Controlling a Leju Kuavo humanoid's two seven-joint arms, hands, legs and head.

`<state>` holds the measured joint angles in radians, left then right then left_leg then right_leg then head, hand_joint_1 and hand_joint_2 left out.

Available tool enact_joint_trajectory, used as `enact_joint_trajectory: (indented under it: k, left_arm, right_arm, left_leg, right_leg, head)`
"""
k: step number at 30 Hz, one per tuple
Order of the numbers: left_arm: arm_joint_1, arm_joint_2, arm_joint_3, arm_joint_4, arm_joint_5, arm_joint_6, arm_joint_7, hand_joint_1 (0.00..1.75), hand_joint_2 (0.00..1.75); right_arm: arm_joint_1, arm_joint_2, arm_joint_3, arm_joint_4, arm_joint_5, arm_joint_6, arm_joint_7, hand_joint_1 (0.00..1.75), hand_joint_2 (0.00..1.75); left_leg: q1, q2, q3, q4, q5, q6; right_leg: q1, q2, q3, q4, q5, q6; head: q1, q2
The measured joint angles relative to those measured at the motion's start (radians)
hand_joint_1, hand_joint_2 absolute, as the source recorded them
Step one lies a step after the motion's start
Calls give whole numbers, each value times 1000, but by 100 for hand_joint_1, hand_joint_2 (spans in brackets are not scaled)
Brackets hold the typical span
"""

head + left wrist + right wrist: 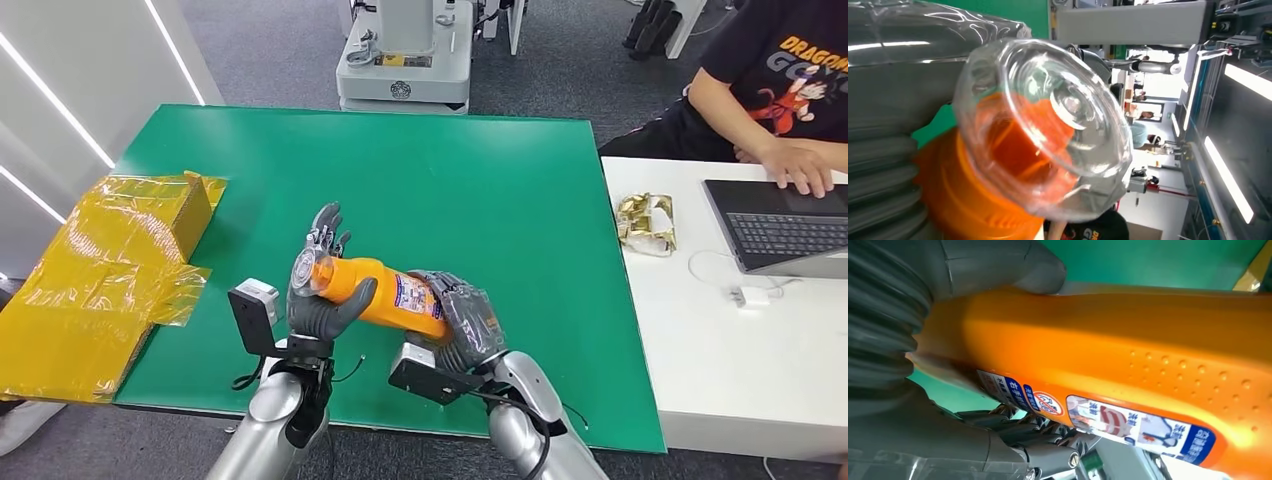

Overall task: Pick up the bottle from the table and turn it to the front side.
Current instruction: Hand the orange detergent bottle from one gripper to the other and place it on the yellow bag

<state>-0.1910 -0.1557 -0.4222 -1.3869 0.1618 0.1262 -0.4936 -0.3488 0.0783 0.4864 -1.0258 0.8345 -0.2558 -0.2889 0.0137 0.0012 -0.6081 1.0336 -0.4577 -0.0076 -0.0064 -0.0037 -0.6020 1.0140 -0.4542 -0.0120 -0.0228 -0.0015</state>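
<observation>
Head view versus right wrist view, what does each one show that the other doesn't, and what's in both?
Head view alone: the left hand gripping the bottle's cap end, the yellow-wrapped box, a person at a laptop, the white table.

Right wrist view alone: the raised dots on the bottle's side, and the label's pictograms up close.

Both: the orange bottle, held by the right hand over the green table.

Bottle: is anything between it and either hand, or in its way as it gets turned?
Nothing visible. Both hands already hold the bottle above the table: left hand at the cap end, right hand at the base.
</observation>
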Motion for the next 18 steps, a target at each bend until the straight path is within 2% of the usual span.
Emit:
enact_joint_trajectory:
  k: [7,15,16,17,18]
  left_arm:
    - [-22,-3,-9,18,0,-6,0,0,175]
    - [-33,-9,-25,26,0,-10,0,0,175]
    - [-33,-9,-26,27,0,-10,0,2,175]
    - [-33,-9,-26,28,0,-11,0,10,175]
    - [-33,-9,-26,28,0,-11,0,31,175]
  right_arm:
    - [5,13,-5,-1,-12,-194,-69,175,175]
    - [40,22,-34,-33,-18,-261,-57,175,175]
    - [42,22,-35,-34,-18,-257,-55,175,175]
    - [42,22,-37,-34,-18,-251,-52,175,175]
    - [43,23,-37,-34,-17,-244,-49,175,175]
  left_leg:
    - [0,0,0,0,0,0]
    - [0,0,0,0,0,0]
    - [0,0,0,0,0,0]
    - [0,0,0,0,0,0]
    - [0,0,0,0,0,0]
  right_leg:
    - [0,0,0,0,0,0]
    - [0,0,0,0,0,0]
    - [0,0,0,0,0,0]
    - [0,0,0,0,0,0]
    - [0,0,0,0,0,0]
  head:
    - [0,0]
    - [0,0]
    - [0,0]
    - [0,0]
    - [0,0]
